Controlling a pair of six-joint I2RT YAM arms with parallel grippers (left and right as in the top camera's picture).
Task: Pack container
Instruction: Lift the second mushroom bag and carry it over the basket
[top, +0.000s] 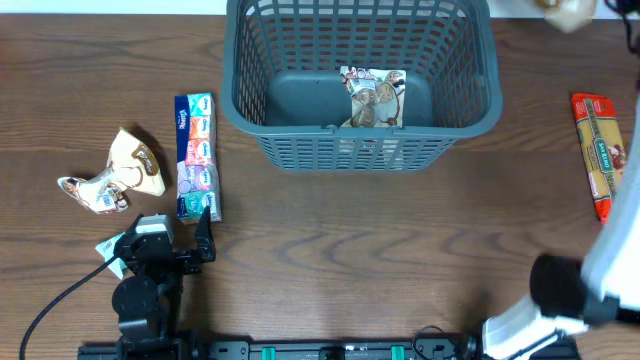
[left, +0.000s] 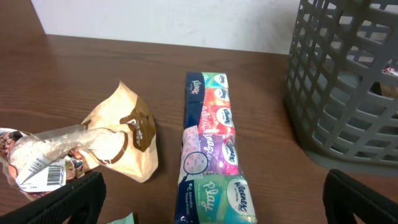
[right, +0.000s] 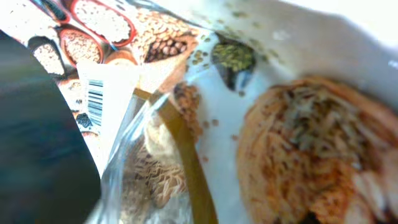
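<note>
At the table's far centre stands the large dark grey lattice-sided plastic basket (top: 350, 150), with one printed snack packet (top: 373, 97) inside it. Nearer, the left gripper (left: 211, 180) is spread wide and holds nothing, at the near end of a long multicoloured tissue multipack (left: 211, 143) that lies beside a crumpled tan packet (left: 124, 134). Close against a printed grain-bread wrapper (right: 280, 124), the right gripper (right: 199, 155) is nearly shut and holds that packet.
</note>
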